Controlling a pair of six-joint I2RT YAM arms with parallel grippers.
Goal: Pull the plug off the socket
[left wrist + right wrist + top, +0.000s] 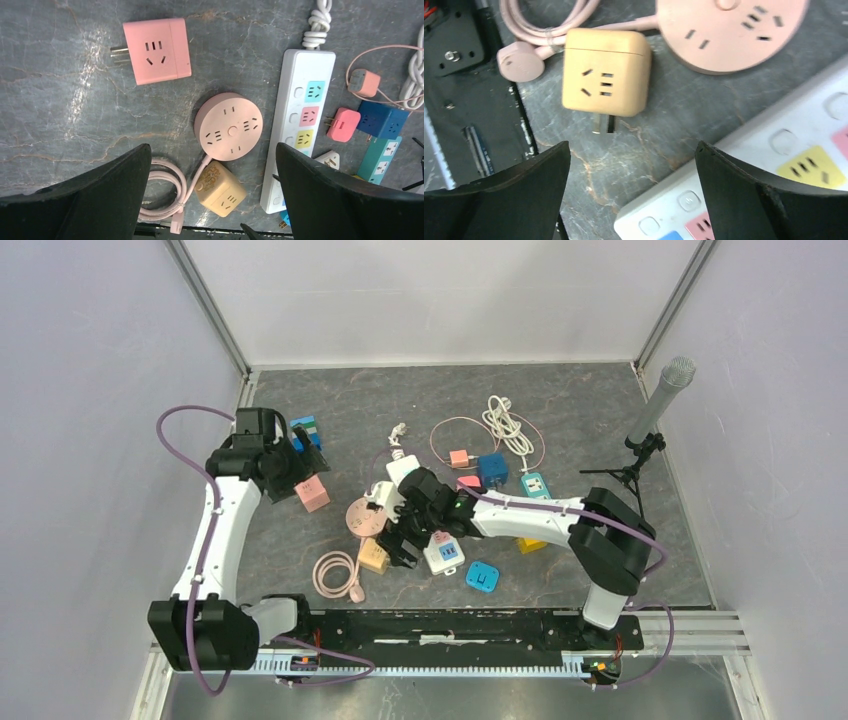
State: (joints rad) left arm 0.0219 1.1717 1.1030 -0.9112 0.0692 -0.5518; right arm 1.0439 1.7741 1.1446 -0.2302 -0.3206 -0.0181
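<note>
1. Yellow cube [605, 77]: the plug-in adapter, taken to be the task's plug. It lies flat on the table [664, 130], socket face up, near-left of centre.
2. Pins [603, 124]: two are bare and in full view. They point toward the strip and stop short of it, with bare table between.
3. Strip [744, 170]: a white multi-socket bar just right of the cube. The sockets that show in the wrist views hold no plug. Part of the bar is hidden under the right arm in the top view.
4. Right gripper [631, 165]: hovers low over the gap between cube and strip. Its fingers are spread wide, with nothing between them and nothing touched.
5. Left gripper [297, 462]: sits at far left, well apart from the cube. Its fingers are also spread wide and hold nothing.
6. Round socket [729, 30]: a pink disc just beyond the cube. Its cable [544, 20] is coiled at the near-left.
7. Pink cube [157, 50]: a loose adapter on the far-left side, pins bare and not involved.
8. Progress, as judged: the plug is out of the socket and set down, so the pull looks done. What remains appears to be only lifting the right arm clear. Which socket the cube sat in cannot be told.
</note>
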